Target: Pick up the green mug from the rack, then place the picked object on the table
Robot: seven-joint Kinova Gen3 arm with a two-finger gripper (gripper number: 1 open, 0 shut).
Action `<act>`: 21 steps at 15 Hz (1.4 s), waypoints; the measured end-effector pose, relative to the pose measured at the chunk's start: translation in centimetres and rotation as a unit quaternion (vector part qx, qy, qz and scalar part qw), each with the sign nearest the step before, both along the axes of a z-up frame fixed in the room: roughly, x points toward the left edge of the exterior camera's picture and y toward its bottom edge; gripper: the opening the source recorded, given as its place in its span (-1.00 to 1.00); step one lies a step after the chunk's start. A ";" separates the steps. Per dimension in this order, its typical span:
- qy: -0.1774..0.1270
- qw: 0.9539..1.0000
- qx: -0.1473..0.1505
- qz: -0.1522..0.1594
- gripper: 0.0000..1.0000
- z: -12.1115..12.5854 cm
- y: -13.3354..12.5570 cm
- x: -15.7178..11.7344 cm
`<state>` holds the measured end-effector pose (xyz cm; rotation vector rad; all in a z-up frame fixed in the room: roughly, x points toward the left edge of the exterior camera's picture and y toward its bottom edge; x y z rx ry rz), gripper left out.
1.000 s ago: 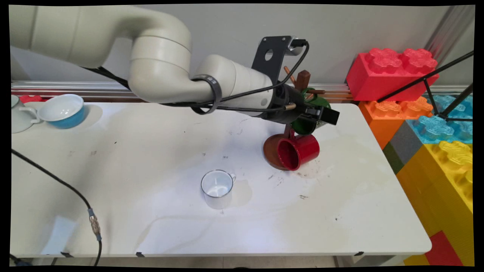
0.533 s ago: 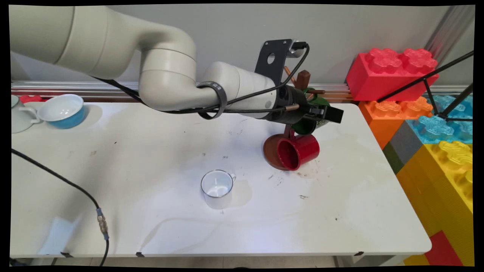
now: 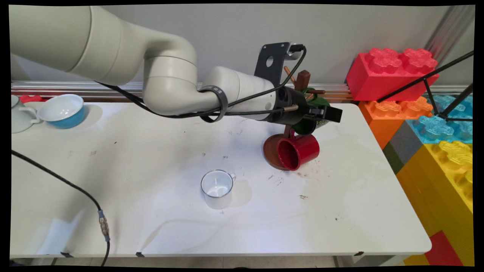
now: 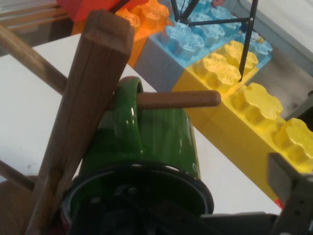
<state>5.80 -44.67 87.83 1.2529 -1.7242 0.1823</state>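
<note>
Green mug [image 3: 311,113] is seen in the main view hanging by its handle on a peg of the wooden mug tree [image 3: 302,81], which stands at the far right of the white worktop [image 3: 151,158]. The jaws [image 3: 321,113] are set at the mug's rim, one finger seemingly inside the mouth and one outside; the rim is not pinched yet. A red mug [image 3: 298,151] hangs just below on the same tree, over its round brown base [image 3: 270,153]. A white enamel mug [image 3: 217,187] stands well apart near the middle, and a blue bowl [image 3: 62,109] sits at the far left.

In the hand view, the green mug [image 4: 146,147] fills the foreground, its handle looped over a peg [image 4: 178,99] beside the upright post [image 4: 83,112]. If the mug is pulled sideways rather than along the peg, the handle is likely to catch and the tree may be tipped, the red mug being shaken off.
</note>
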 end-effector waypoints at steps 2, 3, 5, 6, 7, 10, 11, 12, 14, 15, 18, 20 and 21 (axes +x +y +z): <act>0.005 1.000 0.002 0.000 -1.00 -0.1 -0.1 0.0; 0.007 1.000 0.003 0.001 -1.00 -0.2 -0.1 0.0; 0.012 1.000 0.005 0.000 -1.00 -0.3 -0.2 0.0; 0.014 1.000 0.006 0.001 -1.00 -0.3 -0.2 0.0; 0.016 1.000 0.007 0.002 -1.00 -0.4 -0.2 0.0; 0.020 1.000 0.010 0.006 -1.00 -0.4 -0.3 0.3; 0.022 1.000 0.011 0.007 -1.00 -0.4 -0.2 0.3; 0.024 1.000 0.012 0.008 -1.00 -0.4 -0.2 0.3; 0.030 0.999 0.014 0.008 -1.00 -0.3 0.0 0.4; 0.034 0.999 0.015 0.007 -1.00 -0.2 0.1 0.4; 0.043 0.999 0.016 0.003 -1.00 0.0 0.4 0.4; 0.049 0.999 0.016 0.000 -1.00 0.2 0.6 0.4; 0.053 0.998 0.017 -0.002 -1.00 0.4 0.7 0.4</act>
